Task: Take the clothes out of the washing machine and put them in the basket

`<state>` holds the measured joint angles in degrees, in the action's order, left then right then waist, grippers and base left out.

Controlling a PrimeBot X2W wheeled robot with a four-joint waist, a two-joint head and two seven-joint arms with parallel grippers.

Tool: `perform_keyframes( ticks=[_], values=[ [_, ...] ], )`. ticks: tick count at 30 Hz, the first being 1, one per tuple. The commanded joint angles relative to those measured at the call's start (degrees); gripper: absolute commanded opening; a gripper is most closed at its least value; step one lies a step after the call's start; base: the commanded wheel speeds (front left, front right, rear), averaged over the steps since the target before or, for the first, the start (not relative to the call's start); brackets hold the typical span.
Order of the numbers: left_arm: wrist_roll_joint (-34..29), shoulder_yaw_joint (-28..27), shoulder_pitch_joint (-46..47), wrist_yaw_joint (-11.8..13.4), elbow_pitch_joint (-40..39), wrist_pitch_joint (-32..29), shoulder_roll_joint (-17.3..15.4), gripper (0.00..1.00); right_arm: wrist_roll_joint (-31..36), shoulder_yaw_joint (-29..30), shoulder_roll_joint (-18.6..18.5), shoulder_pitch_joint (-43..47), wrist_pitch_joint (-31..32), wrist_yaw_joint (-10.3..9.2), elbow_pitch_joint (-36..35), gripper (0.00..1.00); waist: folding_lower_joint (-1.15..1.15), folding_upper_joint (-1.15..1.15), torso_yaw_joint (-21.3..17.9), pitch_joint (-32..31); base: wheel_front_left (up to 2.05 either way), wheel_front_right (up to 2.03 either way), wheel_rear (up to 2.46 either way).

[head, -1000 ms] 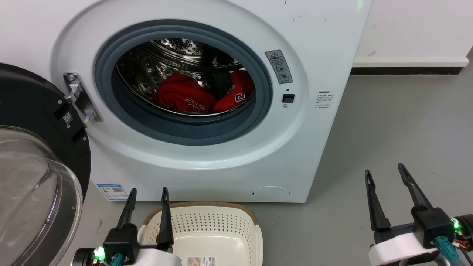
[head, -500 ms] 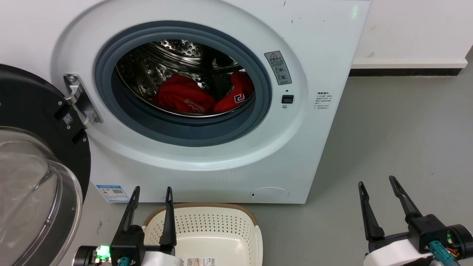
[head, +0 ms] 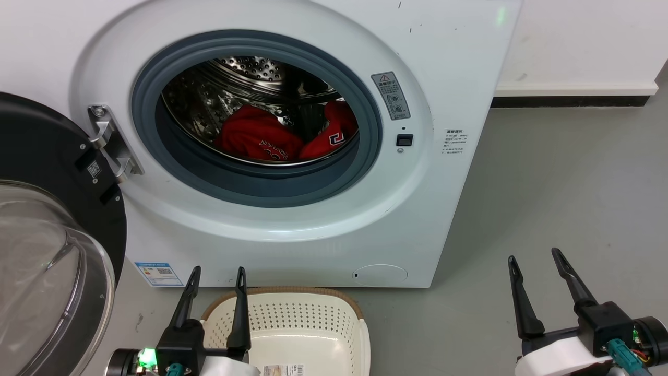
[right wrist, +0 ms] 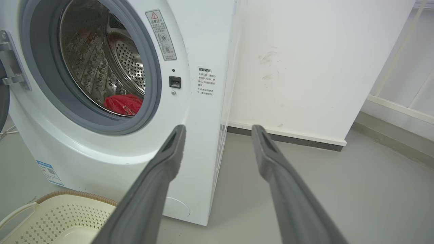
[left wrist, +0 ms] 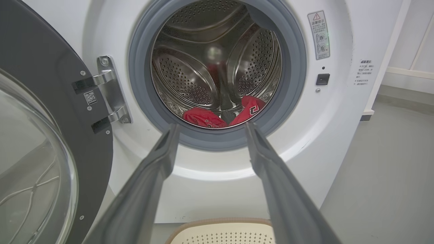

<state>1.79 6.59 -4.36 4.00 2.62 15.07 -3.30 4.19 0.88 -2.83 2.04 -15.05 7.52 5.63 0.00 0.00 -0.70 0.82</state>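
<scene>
We are facing the white washer [head: 313, 235], its round grey porthole and perforated steel drum [head: 245, 73] lying open in the upper centre of the head view. The soft red clothes [head: 258, 138] are lying crumpled at the drum's bottom. The cream perforated basket [head: 292, 313] is sitting at bottom centre. We are holding our left gripper [head: 218, 271] at lower left and our right gripper [head: 534, 256] at lower right, fingers apart, gripping nothing.

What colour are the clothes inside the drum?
Bright red clothes, clearest in the head view.
</scene>
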Motion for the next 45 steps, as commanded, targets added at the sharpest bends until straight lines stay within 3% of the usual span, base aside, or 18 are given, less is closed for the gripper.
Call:
perform_keyframes(
  ticks=[1,8,17,24,30,36,45],
  values=[
    [0.2,-0.2,-0.4,-0.1,0.1,0.2,0.0,1.0,0.2,0.0,-0.1,-0.7,-0.2,-0.05,0.1,1.0,0.0,0.0,0.0,0.0,0.0,0.0,0.0],
    [1.2,-1.2,-0.7,-1.4,1.3,0.2,0.2,1.0,-0.2,-0.2,-0.1,-1.1,-0.2,-0.06,0.2,1.0,0.0,0.0,-0.9,0.5,0.0,0.0,0.0],
    [-0.7,-3.5,3.7,-2.7,3.1,0.2,-1.2,1.0,-1.9,0.3,-0.1,-3.9,-0.2,-0.05,-1.1,1.0,0.0,0.0,-6.9,8.5,0.0,0.0,0.0],
    [-1.7,-5.0,16.4,-5.0,7.1,0.2,-6.3,1.0,-3.5,-0.7,-0.1,-7.4,-0.2,-0.05,-3.0,1.0,0.0,0.0,-11.6,20.6,0.0,0.0,0.0],
    [-1.9,-6.9,32.9,-7.7,17.9,-1.1,-13.9,1.0,-5.5,-1.8,0.0,-9.9,-0.2,-0.05,-3.6,1.0,0.0,0.0,-14.9,28.5,0.0,0.0,0.0],
    [0.5,-7.1,53.1,-10.4,27.0,-11.6,-19.4,1.0,-8.3,-3.3,0.0,-12.0,-0.2,-0.05,-4.8,1.0,0.0,0.0,-16.4,35.8,0.0,0.0,0.0],
    [-2.4,5.5,80.2,-11.4,36.6,-30.7,-29.4,1.0,-12.3,-9.0,0.0,-14.4,-0.2,-0.06,-6.5,1.0,0.0,0.0,-19.8,45.1,0.0,0.0,0.0]
  ],
)
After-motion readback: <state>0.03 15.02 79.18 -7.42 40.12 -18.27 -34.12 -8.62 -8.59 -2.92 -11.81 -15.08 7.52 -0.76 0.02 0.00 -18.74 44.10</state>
